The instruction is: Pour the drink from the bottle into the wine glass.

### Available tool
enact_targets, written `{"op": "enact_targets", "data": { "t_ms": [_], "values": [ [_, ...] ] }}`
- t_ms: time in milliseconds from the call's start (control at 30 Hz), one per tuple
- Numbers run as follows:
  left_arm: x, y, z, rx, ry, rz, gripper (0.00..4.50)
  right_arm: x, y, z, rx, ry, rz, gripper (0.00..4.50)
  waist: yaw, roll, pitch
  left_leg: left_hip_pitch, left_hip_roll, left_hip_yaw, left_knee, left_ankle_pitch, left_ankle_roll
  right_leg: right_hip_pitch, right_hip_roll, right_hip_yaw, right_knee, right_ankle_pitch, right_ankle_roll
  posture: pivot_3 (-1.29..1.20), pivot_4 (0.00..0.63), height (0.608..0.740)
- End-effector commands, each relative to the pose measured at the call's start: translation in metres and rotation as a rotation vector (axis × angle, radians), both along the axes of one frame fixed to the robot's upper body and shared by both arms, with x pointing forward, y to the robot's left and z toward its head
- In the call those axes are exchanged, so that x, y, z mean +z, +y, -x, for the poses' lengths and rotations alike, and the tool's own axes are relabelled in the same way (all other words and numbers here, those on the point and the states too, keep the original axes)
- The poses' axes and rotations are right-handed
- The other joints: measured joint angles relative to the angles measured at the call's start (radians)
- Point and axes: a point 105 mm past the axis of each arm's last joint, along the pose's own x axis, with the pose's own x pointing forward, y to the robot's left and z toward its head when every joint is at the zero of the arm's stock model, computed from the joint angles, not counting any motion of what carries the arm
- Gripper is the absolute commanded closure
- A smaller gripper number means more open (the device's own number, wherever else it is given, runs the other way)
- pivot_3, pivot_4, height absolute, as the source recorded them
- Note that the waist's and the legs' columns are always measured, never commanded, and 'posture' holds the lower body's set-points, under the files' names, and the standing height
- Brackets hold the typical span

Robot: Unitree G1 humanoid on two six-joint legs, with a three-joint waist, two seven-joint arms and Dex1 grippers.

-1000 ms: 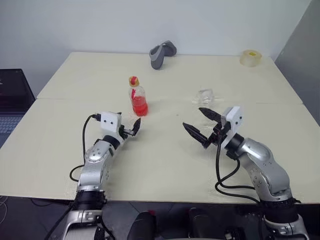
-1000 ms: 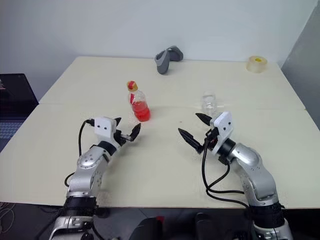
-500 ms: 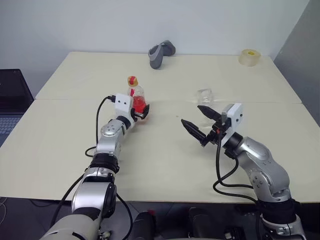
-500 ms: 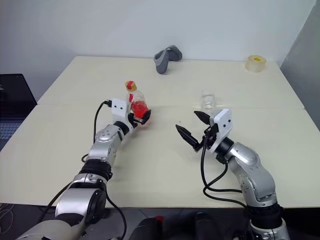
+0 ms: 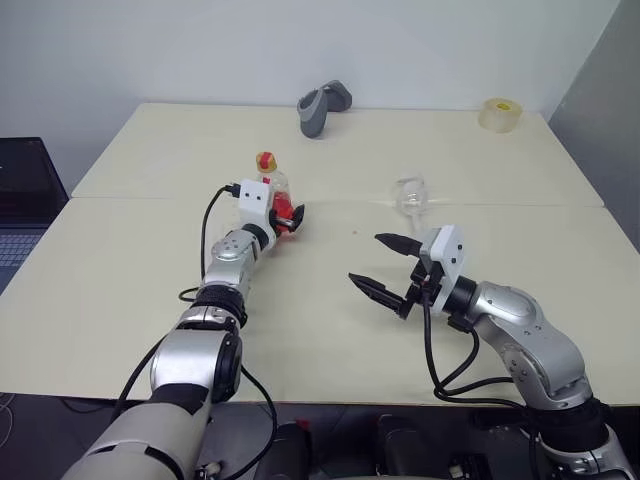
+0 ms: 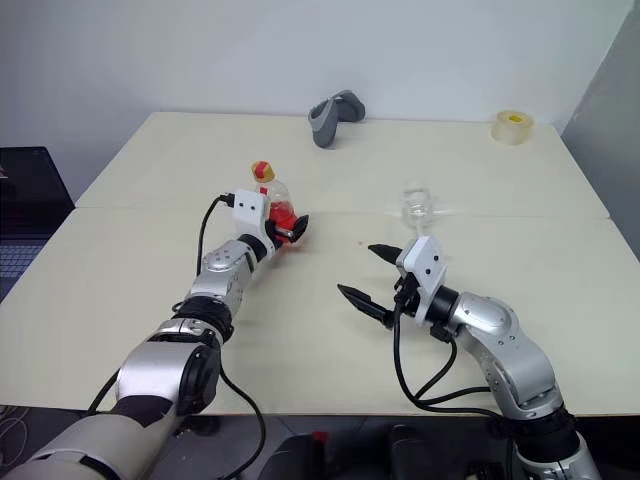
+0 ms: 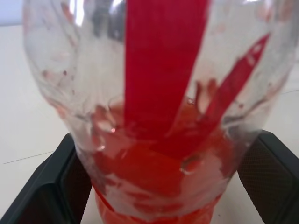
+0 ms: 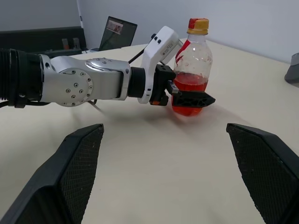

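The bottle point(image 5: 277, 184), clear with a red label and a yellow-red cap, stands upright left of the table's middle. The drink point(image 7: 159, 177) fills its lower part. My left gripper point(image 5: 285, 215) is open, with a black finger point(image 7: 44, 191) on each side of the bottle's base. I cannot tell whether they touch it. The wine glass point(image 5: 410, 192) stands upright further right. My right gripper point(image 5: 366, 259) hangs open and empty in front of the glass, apart from it and turned toward the bottle point(image 8: 192, 65).
A grey curved object point(image 5: 323, 106) lies at the table's back middle, and a roll of tape point(image 5: 500, 113) at the back right. A dark laptop point(image 5: 22, 195) sits off the table's left edge. A seam point(image 5: 520, 206) crosses the table behind the glass.
My left arm has reached forward, bringing its open fingers around the bottle's base. My right gripper has turned more toward the left. Bottle and glass have stayed put.
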Motion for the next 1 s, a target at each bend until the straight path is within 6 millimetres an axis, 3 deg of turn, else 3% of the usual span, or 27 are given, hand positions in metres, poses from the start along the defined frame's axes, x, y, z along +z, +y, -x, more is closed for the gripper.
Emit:
{"op": "enact_targets", "data": {
  "t_ms": [33, 167, 300, 400, 600, 700, 833, 1000],
  "values": [
    [0.018, -0.005, -0.004, -0.019, -0.06, 0.013, 0.58, 0.015, 0.004, 0.008, 0.029, -0.071, -0.015, 0.0, 0.0, 0.0, 0.0, 0.0, 0.0, 0.0, 0.0, 0.0, 0.0, 0.0, 0.0, 0.0, 0.0, 0.0, 0.0, 0.0, 0.15, 0.74],
    [0.017, -0.004, -0.004, -0.017, -0.056, 0.019, 1.78, 0.014, 0.004, 0.007, 0.02, -0.079, -0.013, 0.0, 0.0, 0.0, 0.0, 0.0, 0.0, 0.0, 0.0, 0.0, 0.0, 0.0, 0.0, 0.0, 0.0, 0.0, 0.0, 0.0, 0.15, 0.74],
    [0.022, -0.004, -0.004, -0.028, -0.072, 0.023, 2.43, 0.015, 0.004, 0.005, 0.009, -0.097, -0.01, 0.0, 0.0, 0.0, 0.0, 0.0, 0.0, 0.0, 0.0, 0.0, 0.0, 0.0, 0.0, 0.0, 0.0, 0.0, 0.0, 0.0, 0.15, 0.74],
    [0.03, -0.014, -0.001, -0.105, -0.121, -0.014, 2.55, 0.016, 0.002, 0.003, -0.014, -0.112, -0.007, 0.0, 0.0, 0.0, 0.0, 0.0, 0.0, 0.0, 0.0, 0.0, 0.0, 0.0, 0.0, 0.0, 0.0, 0.0, 0.0, 0.0, 0.15, 0.74],
    [0.038, -0.062, 0.029, -0.471, -0.19, -0.061, 2.55, 0.022, -0.009, 0.0, -0.083, -0.061, -0.007, 0.0, 0.0, 0.0, 0.0, -0.001, 0.0, 0.0, 0.0, 0.001, -0.001, 0.0, 0.0, 0.0, 0.0, 0.0, 0.0, 0.0, 0.15, 0.74],
    [0.028, -0.087, 0.064, -0.712, -0.16, -0.11, 2.55, 0.032, -0.015, 0.001, -0.103, -0.058, -0.002, 0.0, 0.0, 0.0, 0.0, -0.001, 0.0, 0.0, 0.0, 0.002, -0.003, 0.0, -0.001, 0.002, -0.001, 0.0, 0.0, 0.0, 0.15, 0.74],
    [0.005, -0.105, 0.11, -0.946, -0.085, -0.225, 2.56, 0.053, -0.007, 0.013, -0.005, -0.114, -0.005, 0.0, -0.008, 0.001, 0.0, 0.001, 0.001, 0.0, -0.001, 0.001, -0.002, 0.0, 0.0, 0.003, 0.001, 0.0, 0.0, 0.0, 0.15, 0.74],
    [-0.004, -0.117, 0.129, -1.043, -0.066, -0.314, 2.58, 0.052, 0.004, 0.013, 0.04, -0.026, 0.058, 0.0, -0.002, 0.001, 0.0, 0.001, 0.002, -0.002, 0.0, 0.0, 0.0, 0.001, 0.002, 0.002, 0.002, 0.0, -0.001, 0.0, 0.15, 0.74]
  ]
}}
